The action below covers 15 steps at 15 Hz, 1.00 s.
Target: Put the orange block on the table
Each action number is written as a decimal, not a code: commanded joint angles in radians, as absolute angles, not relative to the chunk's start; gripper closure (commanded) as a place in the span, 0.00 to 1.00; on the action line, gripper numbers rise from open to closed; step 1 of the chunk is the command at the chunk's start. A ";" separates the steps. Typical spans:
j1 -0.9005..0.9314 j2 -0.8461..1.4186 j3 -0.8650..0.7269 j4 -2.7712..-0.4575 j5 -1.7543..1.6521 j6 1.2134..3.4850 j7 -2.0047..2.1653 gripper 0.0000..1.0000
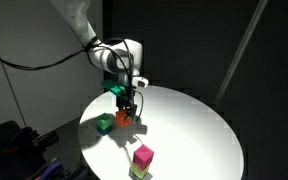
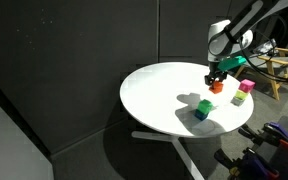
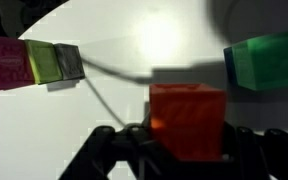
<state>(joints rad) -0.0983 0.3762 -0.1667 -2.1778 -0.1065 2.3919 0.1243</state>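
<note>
The orange block (image 3: 187, 120) sits between the two fingers (image 3: 112, 148) of the Robotiq gripper (image 3: 184, 152). In the wrist view the dark fingers press against its left and right sides, so they look clamped on it. In both exterior views the gripper (image 1: 127, 107) (image 2: 216, 79) points straight down, with the orange block (image 1: 123, 118) (image 2: 217, 88) at its tips, low over the white round table (image 1: 194, 125) (image 2: 159, 90). The block's underside is clear of the tabletop. It is inside the table's edge on the side where the arm reaches in, and a shadow lies on the white surface around it.

A green cube (image 1: 105, 123) (image 2: 204, 104) (image 3: 266, 62) rests on a blue block just beside the orange block, apart from it and closer to the rim. In an exterior view the blue block (image 2: 199, 115) shows beneath the green cube.

A pink cube (image 1: 143, 154) (image 2: 246, 87) (image 3: 4, 62) lies well apart from the gripper, close to another stretch of the table's edge. A yellow-green cube (image 1: 138, 172) (image 2: 239, 99) (image 3: 44, 62) touches it. In the wrist view a grey block (image 3: 70, 62) continues that row on the far side of the yellow-green cube.
</note>
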 commanded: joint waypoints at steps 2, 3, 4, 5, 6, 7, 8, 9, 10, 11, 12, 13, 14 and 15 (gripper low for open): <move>-0.100 0.377 -0.165 -2.176 -0.107 2.389 0.124 0.77; -0.104 0.376 -0.164 -2.177 -0.104 2.394 0.114 0.77; -0.110 0.375 -0.160 -2.179 -0.098 2.399 0.099 0.77; -0.114 0.375 -0.158 -2.180 -0.095 2.405 0.086 0.77; -0.118 0.376 -0.156 -2.180 -0.090 2.409 0.075 0.77; -0.124 0.378 -0.153 -2.180 -0.084 2.418 0.060 0.77; -0.129 0.382 -0.151 -2.177 -0.079 2.423 0.050 0.77; -0.137 0.385 -0.148 -2.175 -0.072 2.429 0.033 0.77; -0.146 0.389 -0.144 -2.172 -0.060 2.431 0.013 0.77; -0.156 0.393 -0.139 -2.169 -0.044 2.432 -0.011 0.77; -0.166 0.398 -0.134 -2.167 -0.029 2.433 -0.034 0.77; -0.176 0.403 -0.129 -2.164 -0.012 2.434 -0.058 0.77; -0.184 0.409 -0.126 -2.160 0.000 2.433 -0.077 0.77; -0.190 0.414 -0.124 -2.159 0.011 2.435 -0.092 0.77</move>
